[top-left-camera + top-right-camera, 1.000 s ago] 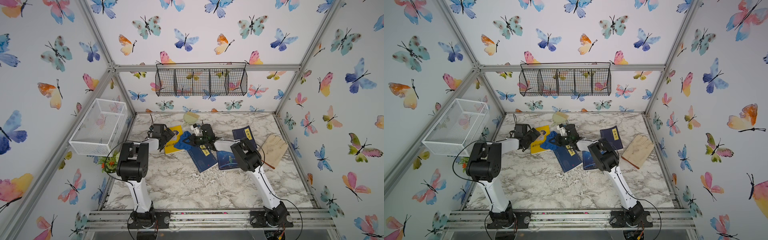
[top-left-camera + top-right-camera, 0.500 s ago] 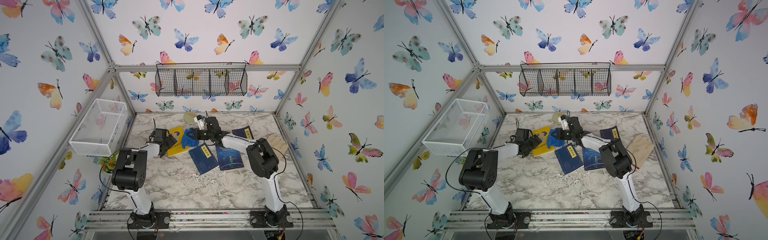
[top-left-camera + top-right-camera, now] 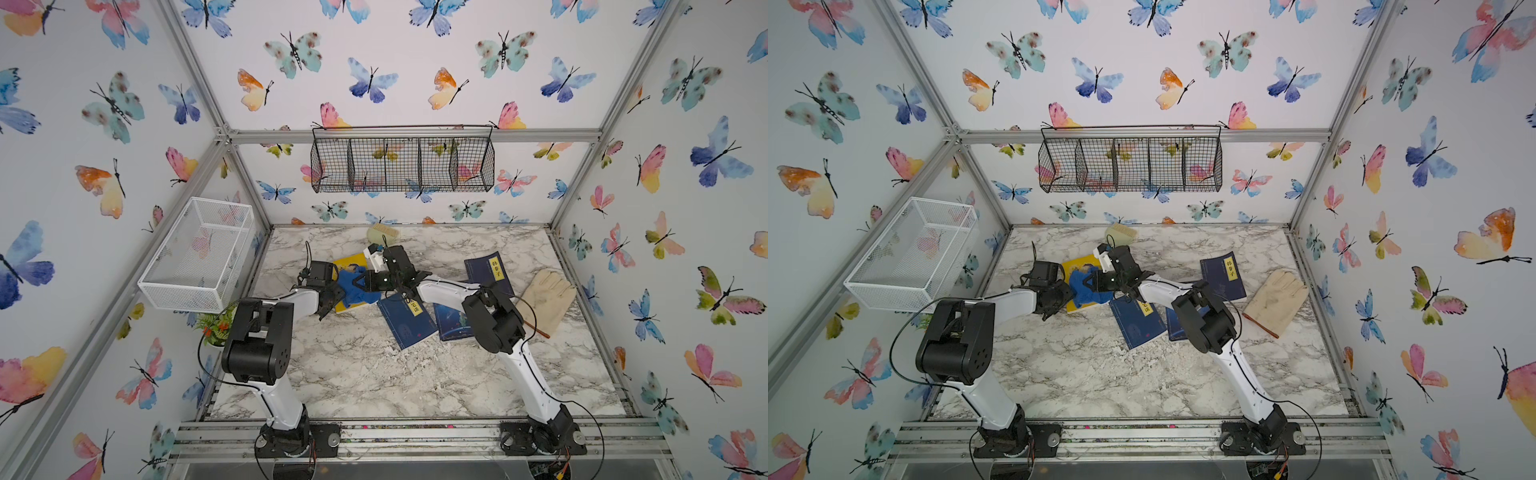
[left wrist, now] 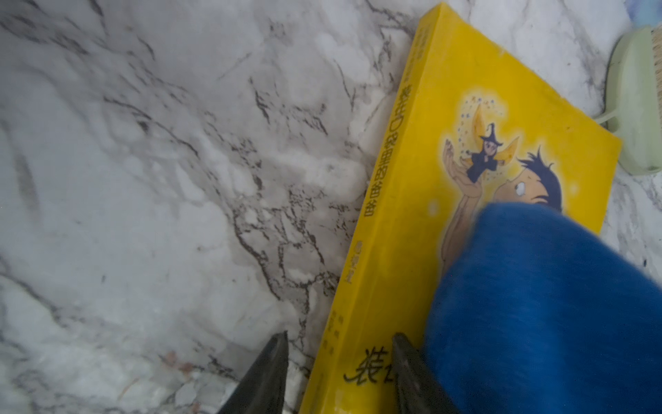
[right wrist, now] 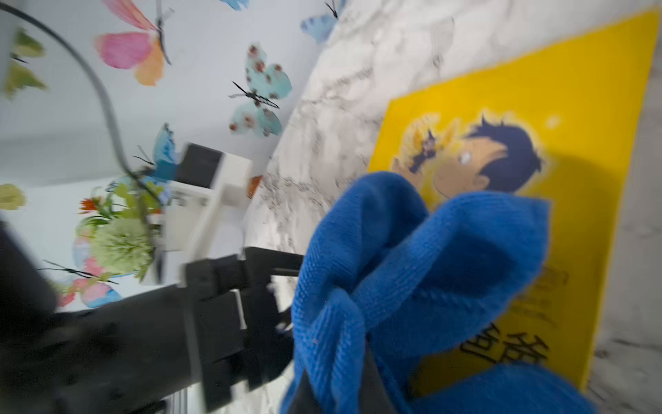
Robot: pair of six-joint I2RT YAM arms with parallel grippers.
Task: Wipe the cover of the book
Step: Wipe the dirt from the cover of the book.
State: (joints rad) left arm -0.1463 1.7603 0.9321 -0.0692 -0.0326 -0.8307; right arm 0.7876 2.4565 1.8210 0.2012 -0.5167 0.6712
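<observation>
The right hand [image 3: 368,284] is clamped tight on a bunched blue cloth [image 5: 412,269], whose folds spill forward from it and rest on the cover of the yellow book [image 5: 591,143], hiding the lower part of the cartoon boy drawn there. In both top views the blue cloth [image 3: 353,286] lies over the middle of the yellow book [image 3: 1077,266], with only the far end and the near edge of the cover showing around it. The left hand [image 4: 340,344] comes at the same book from the other side and stands partly wide: one of its dark fingers [image 4: 265,376] is over bare marble just off the spine, the other is over the cover beside the cloth, and a strip of marble shows between the first finger and the spine, so nothing is pinched. The yellow book lies flat on the marbled surface [image 3: 353,365], toward the far left part of it, between the two hands. Just beyond its far corner sits a pale green brush [image 4: 634,107], close to the back wall. To the right, a dark blue book [image 3: 405,322] lies at an angle, a second dark blue book [image 3: 451,324] is partly under the right arm, and a third [image 3: 486,270] lies farther back. A tan work glove [image 3: 544,297] rests near the right edge. A white wire basket [image 3: 199,253] hangs on the left wall with a small potted plant [image 3: 216,328] beneath it, and a black wire rack [image 3: 403,164] hangs on the back wall.
</observation>
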